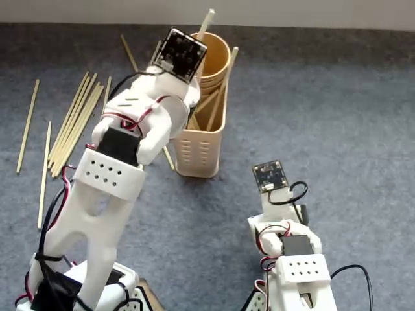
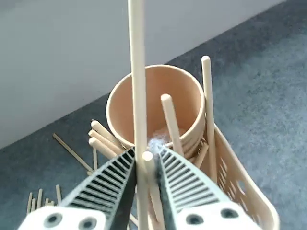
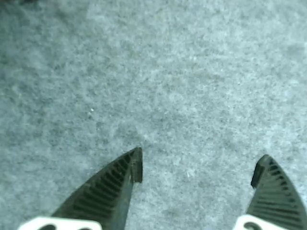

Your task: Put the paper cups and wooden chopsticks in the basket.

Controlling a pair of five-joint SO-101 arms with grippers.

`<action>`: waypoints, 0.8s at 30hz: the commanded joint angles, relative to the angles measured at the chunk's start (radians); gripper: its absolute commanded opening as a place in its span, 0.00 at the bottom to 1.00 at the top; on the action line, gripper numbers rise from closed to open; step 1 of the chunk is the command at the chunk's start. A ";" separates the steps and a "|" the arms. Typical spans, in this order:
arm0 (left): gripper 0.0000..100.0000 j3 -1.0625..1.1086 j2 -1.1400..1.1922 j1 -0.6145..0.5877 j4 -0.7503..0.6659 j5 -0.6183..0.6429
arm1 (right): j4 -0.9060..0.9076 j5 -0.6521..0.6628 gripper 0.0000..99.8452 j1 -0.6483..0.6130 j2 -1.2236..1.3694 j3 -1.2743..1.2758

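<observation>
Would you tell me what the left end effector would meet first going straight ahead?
The left end effector, gripping a chopstick, would likely meet the paper cup first; depth unclear.

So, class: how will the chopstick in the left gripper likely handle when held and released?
Probably stiff: the chopstick runs unbent from the left gripper. Likely light, being thin. It looks round and smooth, so it may slip or roll off the basket rim.

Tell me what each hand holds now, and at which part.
The left hand pinches one wooden chopstick on its shaft, a long part sticking out beyond the hand. The right hand is open and holds nothing.
</observation>
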 commanded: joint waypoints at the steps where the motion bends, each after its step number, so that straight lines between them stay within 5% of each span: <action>1: 0.04 -0.134 -0.041 -0.012 0.051 -0.005 | -0.013 0.011 0.36 -0.010 -0.012 -0.025; 10: 0.04 -0.297 -0.033 -0.010 0.080 0.098 | -0.015 0.011 0.36 -0.010 -0.012 -0.025; 24: 0.04 -0.219 -0.030 0.010 0.009 0.417 | -0.015 0.011 0.36 -0.010 -0.012 -0.025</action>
